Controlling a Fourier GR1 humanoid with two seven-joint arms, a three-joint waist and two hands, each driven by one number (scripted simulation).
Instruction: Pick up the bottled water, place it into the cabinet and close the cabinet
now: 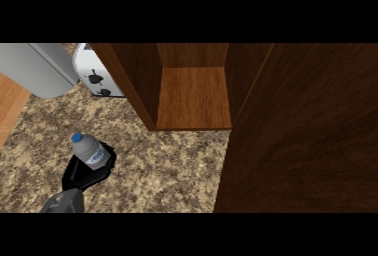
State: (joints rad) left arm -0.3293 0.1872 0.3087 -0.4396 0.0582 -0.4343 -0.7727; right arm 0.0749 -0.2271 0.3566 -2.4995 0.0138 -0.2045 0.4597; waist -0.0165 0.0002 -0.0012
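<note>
The bottled water (90,150), clear with a blue cap and a blue label, is at the lower left over the speckled counter. My left hand (83,174) comes in from the lower left edge and lies beneath and beside the bottle, with black fingers (108,151) curled along its right side. The wooden cabinet (193,97) stands open at the top centre, its shelf bare. Its open door (303,130) fills the right side of the view. My right hand does not show.
A white toaster (96,76) stands left of the cabinet's side wall. A grey rounded appliance (37,67) sits at the upper left, and a light wooden surface (9,107) lies along the left edge. Speckled counter (170,170) spreads between bottle and door.
</note>
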